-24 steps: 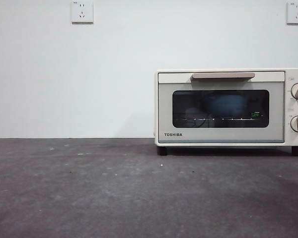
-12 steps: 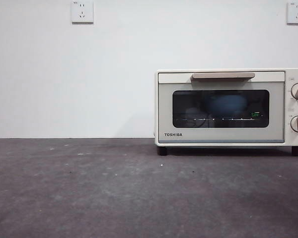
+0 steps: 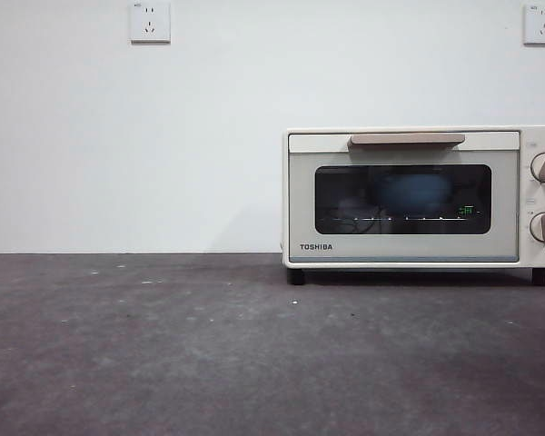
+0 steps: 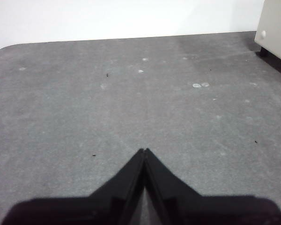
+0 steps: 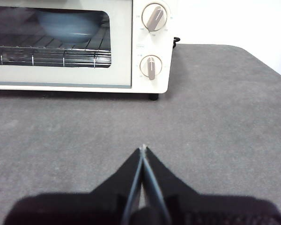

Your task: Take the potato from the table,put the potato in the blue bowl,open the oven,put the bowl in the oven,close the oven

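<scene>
in the front view, the dark grey table (image 3: 163,354) fills the lower part of the frame. toward the right, further back, stands the cream-white oven (image 3: 422,198), its door closed under the beige bar handle (image 3: 407,139). the blue bowl (image 3: 414,192) shows dimly through the dark glass, sitting on the rack inside. the potato cannot be made out. beyond is a white wall (image 3: 127,145). each wrist view shows its own arm over bare table: the left gripper (image 4: 144,151) and right gripper (image 5: 143,149) both have their jaws pressed together, holding nothing.
</scene>
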